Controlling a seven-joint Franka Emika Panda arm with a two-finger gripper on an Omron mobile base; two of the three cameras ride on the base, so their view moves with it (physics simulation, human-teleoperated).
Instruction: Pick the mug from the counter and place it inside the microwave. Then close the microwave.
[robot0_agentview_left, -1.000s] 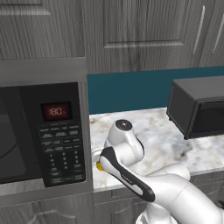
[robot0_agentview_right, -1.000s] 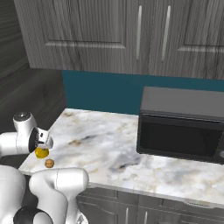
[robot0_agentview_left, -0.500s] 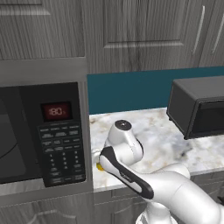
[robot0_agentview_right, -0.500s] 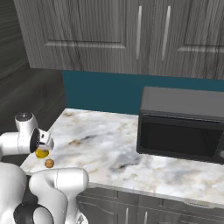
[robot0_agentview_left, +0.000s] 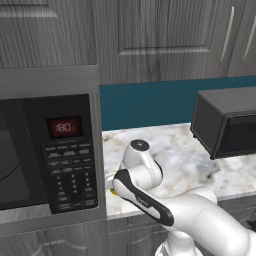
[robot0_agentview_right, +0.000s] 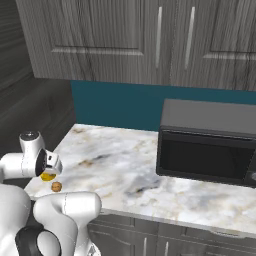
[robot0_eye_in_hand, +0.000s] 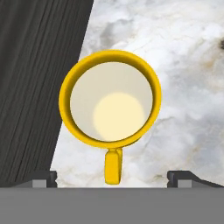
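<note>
1. In the hand view the camera looks straight down into the mug, a yellow cylinder standing upright in the middle of the frame. Its handle points toward the bottom edge.
2. The gripper sits at the bottom of that view with its jaws spread wide and holding nothing. One dark fingertip is at lower left and the other at lower right. The handle falls between the two tips without touching either, and the mug's body lies just above the line joining them.
3. The mug rests on the counter, a white marble-look slab with brown-grey veins, beside a dark ribbed wall that covers the left side of the hand view.
4. The inside of the mug is pale cream, with a brighter round patch at its floor and nothing else in it.
5. In the left base view a sliver of yellow shows at lower centre, just beside the microwave, whose keypad and red display face the camera at centre left.
6. In the right base view the mug is a small yellow patch at lower left beneath the white hand. A tiny brown round lump lies just below and to the right of it.
7. A smaller dark boxy appliance stands on the right of the counter, well apart from the mug.
</note>
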